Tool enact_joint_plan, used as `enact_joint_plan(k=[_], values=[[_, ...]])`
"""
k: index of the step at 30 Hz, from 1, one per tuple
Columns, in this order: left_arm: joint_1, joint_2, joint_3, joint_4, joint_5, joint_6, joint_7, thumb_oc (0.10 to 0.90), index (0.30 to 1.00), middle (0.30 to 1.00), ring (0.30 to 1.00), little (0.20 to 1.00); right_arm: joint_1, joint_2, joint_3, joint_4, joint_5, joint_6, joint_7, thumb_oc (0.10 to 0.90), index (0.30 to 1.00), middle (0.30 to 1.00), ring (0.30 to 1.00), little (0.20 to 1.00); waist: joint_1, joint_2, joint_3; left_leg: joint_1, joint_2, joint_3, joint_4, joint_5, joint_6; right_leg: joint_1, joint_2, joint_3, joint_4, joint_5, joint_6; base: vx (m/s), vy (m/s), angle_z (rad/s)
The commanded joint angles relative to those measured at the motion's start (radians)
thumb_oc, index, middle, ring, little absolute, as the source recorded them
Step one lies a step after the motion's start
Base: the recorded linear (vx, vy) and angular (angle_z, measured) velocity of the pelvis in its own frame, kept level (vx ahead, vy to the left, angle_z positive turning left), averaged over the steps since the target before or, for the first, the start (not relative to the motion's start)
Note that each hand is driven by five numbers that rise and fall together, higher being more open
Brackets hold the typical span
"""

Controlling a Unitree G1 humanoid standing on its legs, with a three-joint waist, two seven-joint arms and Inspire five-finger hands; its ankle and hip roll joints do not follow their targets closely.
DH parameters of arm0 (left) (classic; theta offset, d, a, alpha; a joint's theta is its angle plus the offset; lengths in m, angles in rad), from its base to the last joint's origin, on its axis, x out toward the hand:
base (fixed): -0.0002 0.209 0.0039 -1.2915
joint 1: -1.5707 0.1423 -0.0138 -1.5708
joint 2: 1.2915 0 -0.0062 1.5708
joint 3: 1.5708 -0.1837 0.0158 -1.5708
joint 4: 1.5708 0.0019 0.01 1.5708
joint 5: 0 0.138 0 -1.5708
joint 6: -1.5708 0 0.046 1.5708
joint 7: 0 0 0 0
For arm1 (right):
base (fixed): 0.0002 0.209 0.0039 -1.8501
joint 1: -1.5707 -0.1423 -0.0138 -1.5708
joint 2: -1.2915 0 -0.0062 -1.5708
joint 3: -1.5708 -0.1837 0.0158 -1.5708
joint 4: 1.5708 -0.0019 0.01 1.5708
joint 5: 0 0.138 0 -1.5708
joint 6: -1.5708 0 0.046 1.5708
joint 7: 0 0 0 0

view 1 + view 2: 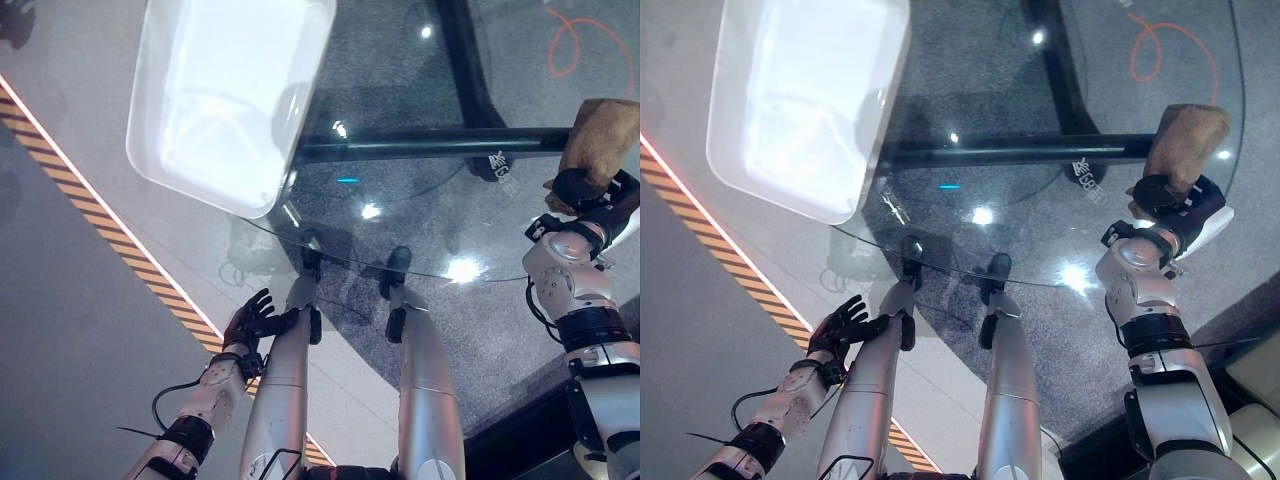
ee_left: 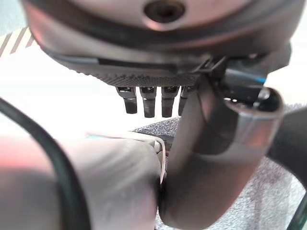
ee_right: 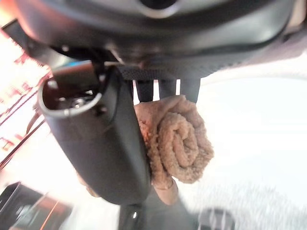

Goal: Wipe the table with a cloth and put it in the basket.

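One brown cloth [image 1: 606, 133] (rolled up, by the right wrist view) sits at the right edge of the frame, gripped in the right hand [image 1: 582, 190], fingers and thumb curled round it above the round glass table [image 1: 420, 240]. One white basket [image 1: 230, 95] fills the upper left, resting on the glass. The left hand [image 1: 252, 318] hangs at lower left, fingers loosely spread, holding nothing. One striped floor tape [image 1: 100, 225] runs diagonally.

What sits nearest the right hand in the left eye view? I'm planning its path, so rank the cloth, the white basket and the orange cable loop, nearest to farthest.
1. Cloth: brown, gripped in the right hand, at the glass table's right edge.
2. Orange cable loop: on the floor beyond the hand, upper right.
3. White basket: across the table, on its far left.
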Motion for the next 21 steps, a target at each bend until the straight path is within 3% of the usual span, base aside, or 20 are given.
enact_joint_plan(k=[1,2,3,4,6,7,8,17,19,20,21], values=[[0.126,-0.012,-0.016,0.001,-0.016,0.006,0.014,0.8,0.9,0.9,0.9,0.9,-0.014,-0.176,-0.04,-0.094,-0.06,-0.109,-0.092,0.1,0.3,0.3,0.3,0.2,0.019,0.045,-0.023,-0.015,-0.04,0.021,0.138,-0.181,-0.009,-0.013,0.052,-0.07,-0.16,0.136,0.009,-0.01,0.004,-0.09],[0.142,-0.014,-0.022,0.005,-0.015,0.006,0.012,0.8,0.9,0.9,0.9,0.9,-0.006,-0.173,-0.029,-0.093,-0.065,-0.106,-0.096,0.1,0.3,0.3,0.3,0.2,0.024,0.048,-0.023,0.019,-0.037,0.014,0.144,-0.211,-0.014,0.016,0.058,-0.063,-0.149,0.107,0.016,-0.06,-0.001,-0.06],[0.126,-0.014,-0.017,0.003,-0.014,0.005,0.012,0.8,0.9,0.9,0.9,0.9,-0.021,-0.176,-0.033,-0.096,-0.07,-0.105,-0.098,0.1,0.3,0.3,0.3,0.2,0.02,0.045,-0.023,-0.013,-0.041,0.021,0.136,-0.18,-0.009,-0.011,0.052,-0.07,-0.163,0.136,0.008,0.05,0.004,-0.04],[0.142,-0.015,-0.023,0.005,-0.014,0.006,0.011,0.8,0.9,0.9,0.9,0.9,-0.011,-0.173,-0.024,-0.095,-0.075,-0.101,-0.098,0.1,0.3,0.3,0.3,0.2,0.025,0.049,-0.023,0.02,-0.038,0.013,0.142,-0.21,-0.014,0.018,0.058,-0.064,-0.15,0.106,0.016,0.0,0.0,0.0],[0.125,-0.014,-0.018,0.004,-0.015,0.008,0.007,0.8,0.9,0.9,0.9,0.9,-0.044,-0.177,-0.011,-0.104,-0.105,-0.075,-0.08,0.1,0.3,0.3,0.3,0.2,0.023,0.047,-0.023,-0.011,-0.043,0.019,0.133,-0.178,-0.01,-0.009,0.052,-0.073,-0.164,0.134,0.007,0.0,0.0,0.0],[0.136,-0.016,-0.022,0.005,-0.015,0.009,0.007,0.8,0.9,0.9,0.9,0.9,-0.037,-0.175,-0.002,-0.103,-0.109,-0.072,-0.078,0.1,0.3,0.3,0.3,0.2,0.026,0.049,-0.023,0.014,-0.04,0.012,0.138,-0.202,-0.014,0.013,0.056,-0.067,-0.154,0.112,0.013,-0.05,0.006,-0.01],[0.122,-0.017,-0.02,0.005,-0.015,0.008,0.007,0.8,0.9,0.9,0.9,0.9,-0.056,-0.177,0.001,-0.107,-0.117,-0.064,-0.075,0.1,0.3,0.3,0.3,0.2,0.025,0.047,-0.023,-0.01,-0.043,0.019,0.132,-0.178,-0.01,-0.008,0.052,-0.074,-0.164,0.133,0.006,0.0,0.0,0.0],[0.114,-0.025,-0.011,0.014,-0.01,0.018,0.001,0.8,0.9,0.9,0.9,0.9,-0.127,-0.181,0.08,-0.172,-0.233,0.045,0.022,0.1,0.3,0.3,0.3,0.2,0.032,0.045,-0.023,-0.008,-0.048,0.015,0.132,-0.176,-0.01,-0.005,0.051,-0.077,-0.159,0.127,0.005,0.0,0.011,0.02],[0.134,-0.027,-0.016,0.019,-0.008,0.016,-0.002,0.8,0.9,0.9,0.9,0.9,-0.117,-0.177,0.093,-0.174,-0.238,0.048,0.036,0.1,0.3,0.3,0.3,0.2,0.038,0.048,-0.023,0.028,-0.043,0.009,0.14,-0.209,-0.015,0.028,0.058,-0.071,-0.145,0.096,0.013,0.03,0.016,0.04],[0.116,-0.027,-0.007,0.022,-0.005,0.013,-0.003,0.8,0.9,0.9,0.9,0.9,-0.139,-0.178,0.097,-0.189,-0.248,0.062,0.056,0.1,0.3,0.3,0.3,0.2,0.036,0.043,-0.023,-0.004,-0.047,0.016,0.131,-0.178,-0.01,0.0,0.052,-0.079,-0.158,0.124,0.005,0.0,0.012,0.04],[0.134,-0.028,-0.013,0.024,-0.005,0.013,-0.004,0.8,0.9,0.9,0.9,0.9,-0.125,-0.174,0.103,-0.187,-0.248,0.062,0.056,0.1,0.3,0.3,0.3,0.2,0.039,0.046,-0.023,0.029,-0.043,0.009,0.138,-0.209,-0.015,0.029,0.058,-0.072,-0.145,0.094,0.013,-0.06,0.014,0.03]])
